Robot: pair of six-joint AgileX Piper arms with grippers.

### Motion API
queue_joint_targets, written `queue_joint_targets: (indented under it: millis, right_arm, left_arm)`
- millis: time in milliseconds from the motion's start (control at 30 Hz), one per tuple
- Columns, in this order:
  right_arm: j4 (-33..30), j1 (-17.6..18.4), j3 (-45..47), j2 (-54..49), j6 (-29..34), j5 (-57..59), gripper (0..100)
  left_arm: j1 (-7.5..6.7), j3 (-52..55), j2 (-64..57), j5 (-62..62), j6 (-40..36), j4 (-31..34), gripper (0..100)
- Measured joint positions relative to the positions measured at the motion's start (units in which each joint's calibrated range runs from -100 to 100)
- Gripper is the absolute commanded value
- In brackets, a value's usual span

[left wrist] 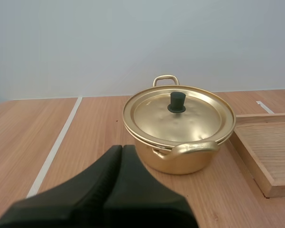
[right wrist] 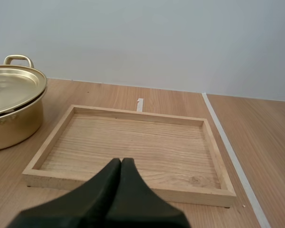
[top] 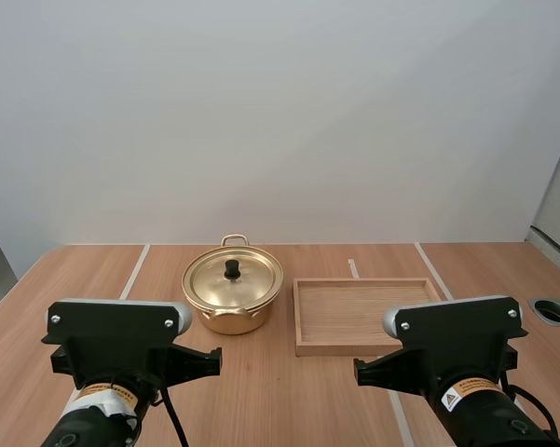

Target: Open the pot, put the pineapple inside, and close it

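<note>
I see my left fingers [left wrist: 117, 153] and right fingers [right wrist: 116, 165] each pressed together on nothing at the near side of the desk [top: 289, 391], while the pot [top: 231, 321], lid [top: 250, 277] on, sits farther off, just left of the tray [top: 303, 317].

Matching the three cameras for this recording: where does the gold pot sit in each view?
High view: the pot stands mid-table, just left of the wooden tray.
Left wrist view: the pot stands just beyond the shut left pincer, with the tray beside it.
Right wrist view: the pot stands beside the tray, which lies beyond the shut right pincer.
Shared landmark: the wooden tray.
</note>
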Motion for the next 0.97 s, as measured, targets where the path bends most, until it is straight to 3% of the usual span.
queue_joint_targets:
  millis: [967]
  right_arm:
    - [0.0, 0.0, 0.0, 0.0, 0.0, 0.0, 0]
  left_arm:
    - [0.0, 0.0, 0.0, 0.0, 0.0, 0.4, 0]
